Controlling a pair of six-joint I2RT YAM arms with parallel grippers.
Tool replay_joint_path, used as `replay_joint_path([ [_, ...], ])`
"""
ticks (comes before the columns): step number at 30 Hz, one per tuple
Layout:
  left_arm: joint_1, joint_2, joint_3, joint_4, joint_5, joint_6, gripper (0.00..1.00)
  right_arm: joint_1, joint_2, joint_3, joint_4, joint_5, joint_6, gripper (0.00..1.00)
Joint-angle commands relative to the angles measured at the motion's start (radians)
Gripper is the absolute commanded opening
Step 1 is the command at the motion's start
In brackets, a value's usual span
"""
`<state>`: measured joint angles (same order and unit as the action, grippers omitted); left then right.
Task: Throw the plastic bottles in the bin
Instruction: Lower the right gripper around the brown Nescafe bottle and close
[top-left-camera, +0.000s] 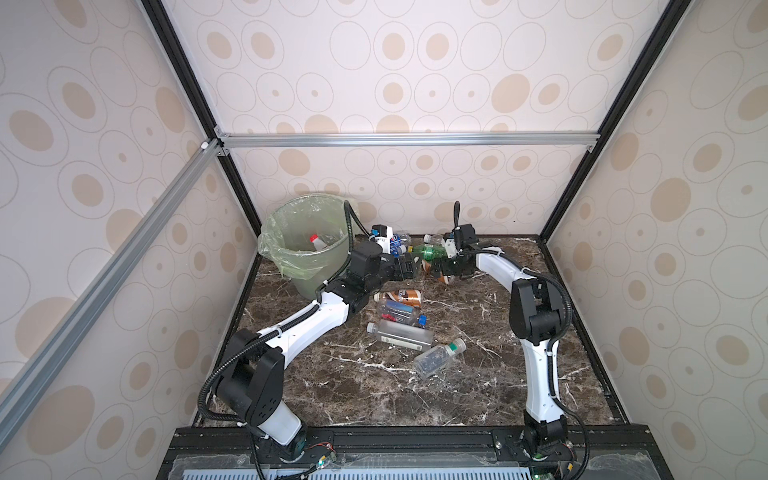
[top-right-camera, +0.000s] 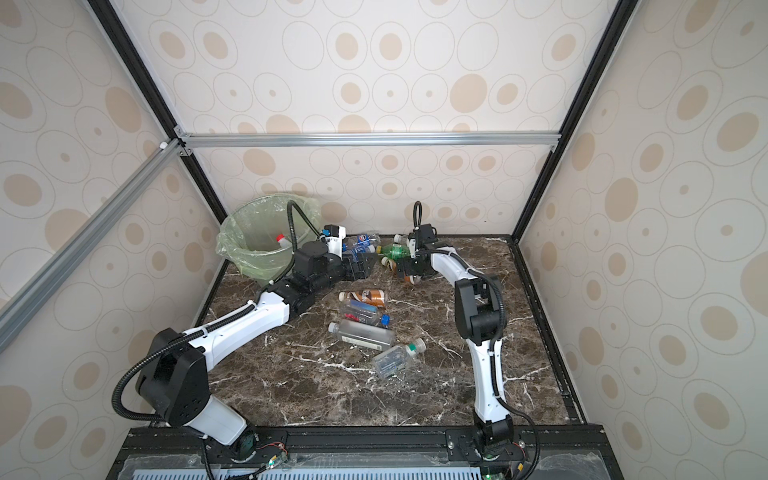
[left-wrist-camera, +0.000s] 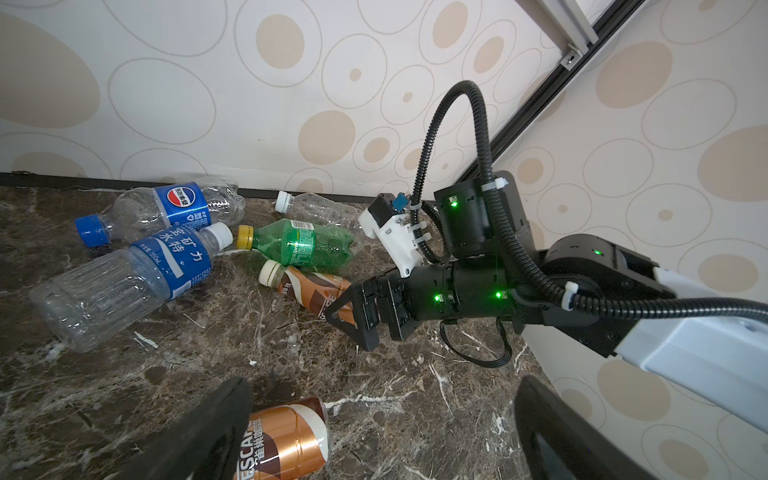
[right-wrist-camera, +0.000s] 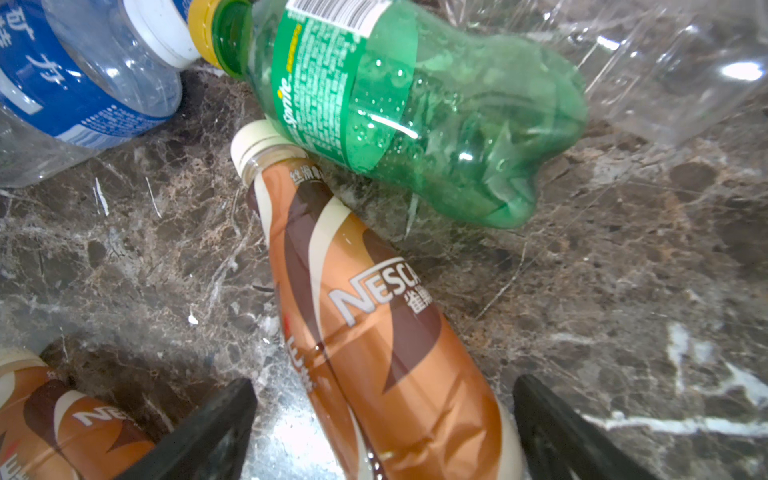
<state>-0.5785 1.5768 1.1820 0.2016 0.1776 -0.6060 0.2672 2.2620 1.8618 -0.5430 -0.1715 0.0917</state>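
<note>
The bin (top-left-camera: 291, 253), lined with a green bag, stands at the back left with a red-capped bottle (top-left-camera: 318, 241) inside. My right gripper (right-wrist-camera: 384, 399) is open, its fingers either side of a brown-labelled bottle (right-wrist-camera: 386, 324) that lies on the marble beside the green bottle (right-wrist-camera: 415, 112). My left gripper (left-wrist-camera: 382, 399) is open and empty, facing the right gripper (left-wrist-camera: 353, 311). Another brown-labelled bottle (left-wrist-camera: 286, 440) lies by one left finger (left-wrist-camera: 224, 415). In both top views the grippers (top-left-camera: 411, 266) (top-left-camera: 441, 272) meet at the back middle.
Two blue-labelled clear bottles (left-wrist-camera: 166, 208) (left-wrist-camera: 124, 282) and a clear white-capped one (left-wrist-camera: 320, 208) lie against the back wall. Nearer the front lie a blue-capped bottle (top-left-camera: 401, 313), a square clear bottle (top-left-camera: 401, 334) and a green-capped clear bottle (top-left-camera: 438, 357).
</note>
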Motion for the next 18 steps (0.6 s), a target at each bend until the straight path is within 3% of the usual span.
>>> replay_joint_path([
  [1,-0.009,0.009,0.013,0.019,-0.004,-0.015,0.99,0.008,0.001,0.013,-0.039,0.008,-0.028,0.97],
  [9,-0.009,0.019,0.015,0.019,0.002,-0.017,0.99,0.032,0.013,0.012,-0.043,0.010,-0.032,0.89],
  [18,-0.009,0.022,0.020,0.028,0.011,-0.028,0.99,0.052,0.022,0.017,-0.069,0.003,-0.054,0.88],
])
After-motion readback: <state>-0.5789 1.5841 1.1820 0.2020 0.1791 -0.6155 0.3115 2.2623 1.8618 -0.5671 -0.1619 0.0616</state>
